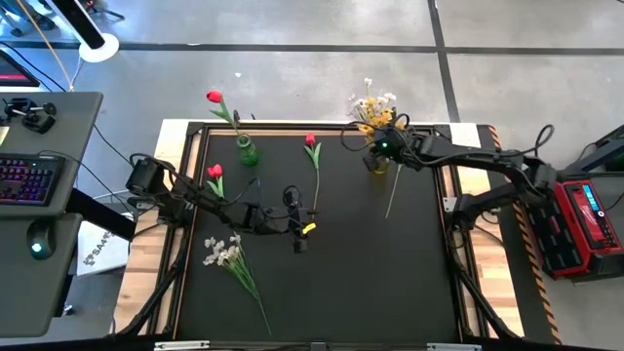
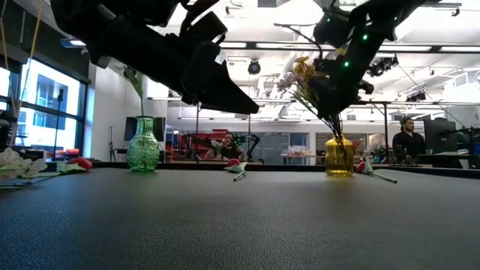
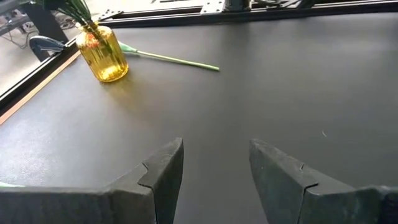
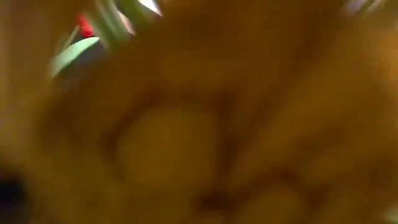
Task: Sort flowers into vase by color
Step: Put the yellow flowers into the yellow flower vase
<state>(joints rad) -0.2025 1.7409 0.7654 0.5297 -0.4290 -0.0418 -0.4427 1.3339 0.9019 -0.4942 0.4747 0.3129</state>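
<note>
Right pincer point(image 1: 382, 148) hovers over yellow vase point(image 1: 378, 164), left arm mid-table.

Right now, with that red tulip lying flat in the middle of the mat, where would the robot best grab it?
Probably mid-stem. The red tulip lies flat on the mat, bloom toward the far edge and thin stem free of neighbours. The left tool, open nearby, could come from straight above with fingers across the stem, sparing the soft bloom.

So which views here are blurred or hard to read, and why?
Right wrist view: a yellow-brown smear, too close to focus, apparently on the yellow flowers. Low view: the dark arms are silhouetted against bright ceiling lights, though the green glass vase stays clear. High and left wrist views: sharp and evenly lit, with the open left gripper crisp above the black table mat.
</note>
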